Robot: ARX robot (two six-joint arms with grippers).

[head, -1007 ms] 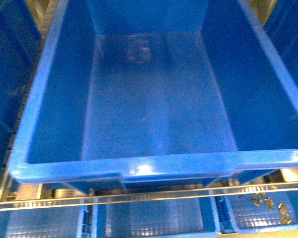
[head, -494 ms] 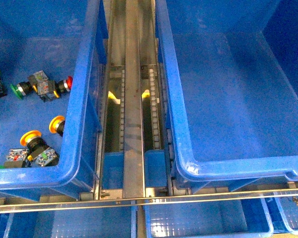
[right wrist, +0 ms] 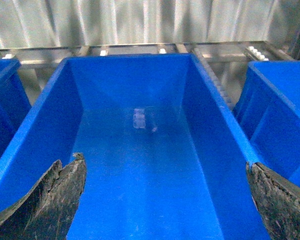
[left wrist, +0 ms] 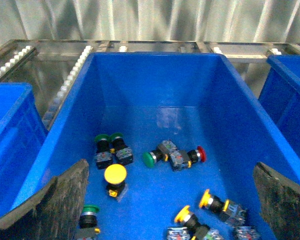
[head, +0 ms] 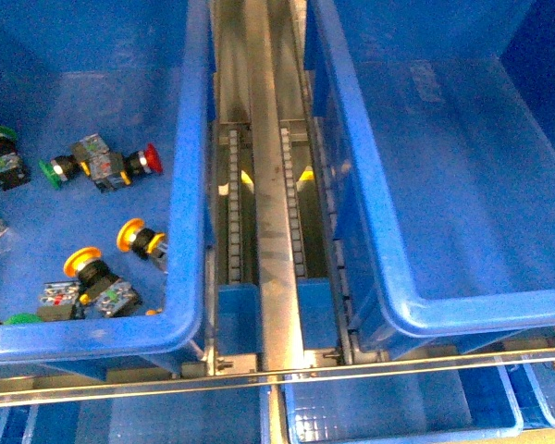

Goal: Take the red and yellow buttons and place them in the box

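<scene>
A red button (head: pixel 148 157) and three yellow buttons (head: pixel 129 233) (head: pixel 81 262) lie in the left blue crate (head: pixel 190 185) among green ones. In the left wrist view my open left gripper (left wrist: pixel 171 164) hovers above that crate. Below it are the red button (left wrist: pixel 200 154), a yellow cap facing up (left wrist: pixel 115 174) and two more yellow buttons (left wrist: pixel 206 198) (left wrist: pixel 182 215). Nothing is between its fingers (left wrist: pixel 65 200). The empty box (head: pixel 351 185) stands to the right. My open right gripper (right wrist: pixel 165 161) hangs over the box's bare floor (right wrist: pixel 145 180). Neither gripper shows in the front view.
Green-capped switches (left wrist: pixel 149 159) (head: pixel 48 168) lie mixed with the others. A metal roller rail (head: pixel 273 213) runs between the two crates. Shallower blue trays (head: pixel 398 412) sit below the front bar. More blue crates (right wrist: pixel 285 110) flank the box.
The front view swung from facing one empty crate to the gap between two crates. Over the last half second the scene slid slightly right.
</scene>
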